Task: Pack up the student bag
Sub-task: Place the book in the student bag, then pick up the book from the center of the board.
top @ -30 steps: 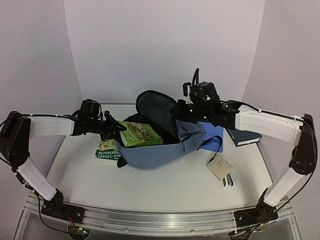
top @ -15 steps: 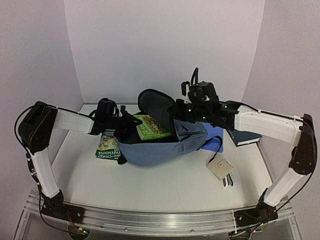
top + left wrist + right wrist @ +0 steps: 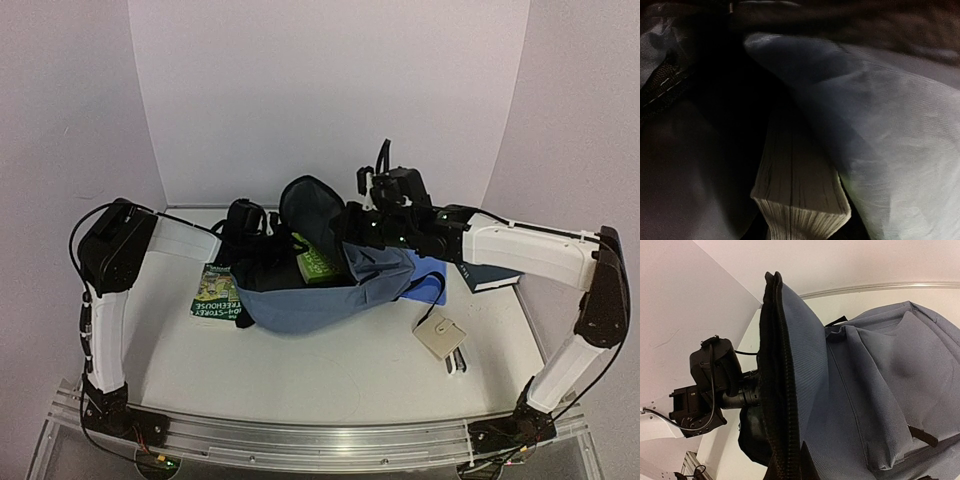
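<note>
The slate-blue student bag (image 3: 320, 298) lies mid-table with its mouth held open. My right gripper (image 3: 352, 226) is shut on the bag's upper flap and holds it up; the zipper edge (image 3: 785, 405) runs between its fingertips (image 3: 827, 472) in the right wrist view. My left gripper (image 3: 288, 258) reaches into the bag's mouth from the left, shut on a green book (image 3: 318, 263) that is tilted and mostly inside. The left wrist view shows the book's page edges (image 3: 800, 195) against the bag's lining (image 3: 900, 150); the fingers are hidden in the dark.
A second green book (image 3: 212, 293) lies left of the bag, partly under it. A bright-blue notebook (image 3: 432, 275) and a dark navy book (image 3: 487, 273) lie to the right. A beige square case (image 3: 439, 335) sits at the front right.
My left arm has pushed rightward, carrying the green book from the bag's rim deep into its mouth. My right gripper has kept hold of the flap, barely moving.
</note>
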{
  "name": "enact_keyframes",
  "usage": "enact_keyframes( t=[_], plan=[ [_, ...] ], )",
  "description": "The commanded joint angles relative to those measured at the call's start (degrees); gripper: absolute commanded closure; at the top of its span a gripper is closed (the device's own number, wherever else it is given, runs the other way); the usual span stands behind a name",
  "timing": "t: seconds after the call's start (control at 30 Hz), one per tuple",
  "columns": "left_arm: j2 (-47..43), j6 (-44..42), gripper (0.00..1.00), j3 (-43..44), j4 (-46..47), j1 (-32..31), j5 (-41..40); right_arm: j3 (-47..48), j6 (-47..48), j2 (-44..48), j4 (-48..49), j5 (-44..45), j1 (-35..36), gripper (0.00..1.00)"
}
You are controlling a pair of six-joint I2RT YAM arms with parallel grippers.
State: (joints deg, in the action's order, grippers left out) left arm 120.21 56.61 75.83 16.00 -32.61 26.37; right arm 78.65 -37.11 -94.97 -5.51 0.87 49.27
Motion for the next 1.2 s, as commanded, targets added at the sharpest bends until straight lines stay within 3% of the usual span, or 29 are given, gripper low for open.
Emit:
enact_keyframes(
  t=[0.0, 0.17, 0.4, 0.63, 0.73, 0.87, 0.97, 1.07, 1.17],
  plan=[
    [-0.74, -4.72, 0.87, 3.77, -5.57, 0.01, -2.34, 0.42, -1.63, -0.39, 4.69, 4.71, 0.46, 1.0],
    [-8.07, -9.65, 0.63, 1.57, -12.24, 0.01, -3.99, -1.53, -2.93, -1.35, 3.43, 10.37, 0.39, 1.0],
    [-21.88, -13.98, 0.43, -1.92, -27.19, 0.14, -8.26, -3.12, -6.45, -5.01, 2.1, 8.86, -3.46, 1.0],
    [-34.77, -15.19, 0.22, -9.94, -34.98, 3.51, -10.2, -5.75, -7.71, -7.42, 2.09, 5.12, -7.74, 0.99],
    [-39.51, -14.32, 0.2, -15.27, -35.55, 9.84, -8.12, -6.18, -7.43, -7.33, 2.09, 4.19, -8.26, 0.82],
    [-43.32, -14.13, 0.22, -21.94, -34.97, 17.13, -5.26, -6.73, -6.62, -6.0, 2.17, 3.41, -8.38, 0.45],
    [-43.93, -15.37, 0.22, -25.21, -36.12, 19.87, -6.79, -7.12, -6.08, -4.5, 2.16, 2.37, -8.39, 0.26],
    [-43.29, -15.69, 0.22, -28.2, -37.98, 20.95, -9.38, -7.66, -5.75, -2.82, 2.08, 1.48, -8.36, 0.16],
    [-42.73, -14.99, 0.21, -31.22, -38.41, 21.13, -10.79, -8.21, -5.61, -1.74, 2.09, 0.66, -8.35, 0.14]
  ],
)
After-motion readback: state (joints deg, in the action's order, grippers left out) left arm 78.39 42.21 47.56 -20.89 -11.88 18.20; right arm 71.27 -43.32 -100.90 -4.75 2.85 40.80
